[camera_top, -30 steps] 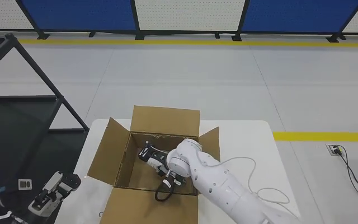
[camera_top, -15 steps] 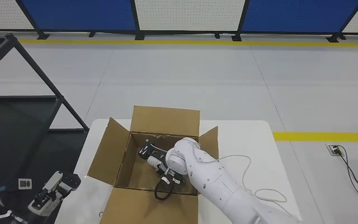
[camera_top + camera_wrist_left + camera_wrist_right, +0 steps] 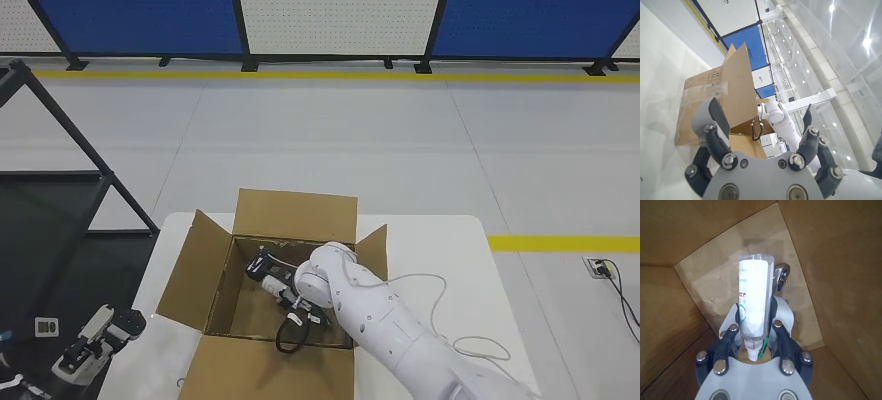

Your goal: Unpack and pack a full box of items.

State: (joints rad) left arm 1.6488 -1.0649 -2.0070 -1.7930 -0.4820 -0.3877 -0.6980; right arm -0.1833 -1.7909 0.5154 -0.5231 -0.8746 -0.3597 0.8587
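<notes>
"Holding anything down there?"

"Yes. My right gripper [image 3: 754, 313] sits low inside the cardboard box [image 3: 829, 256]. Its jaws are clamped on a clear bottle [image 3: 753, 289] with a white label, gripped nearer the cap end. My left gripper [image 3: 762, 108] hangs outside the box, well off to its side, jaws wide apart and holding nothing."

"What worries you?"

"My grip is close to one end, so the long body may swing or slide out if I lift fast. A ratchet wrench [image 3: 781, 275] lies on the box floor just under the bottle. I think its green handle runs between my fingers, though the bottle hides that part. If a finger catches it, it could ride up and then drop. The walls are close too, so a tilted lift may knock the bottle's far end against one."
</notes>
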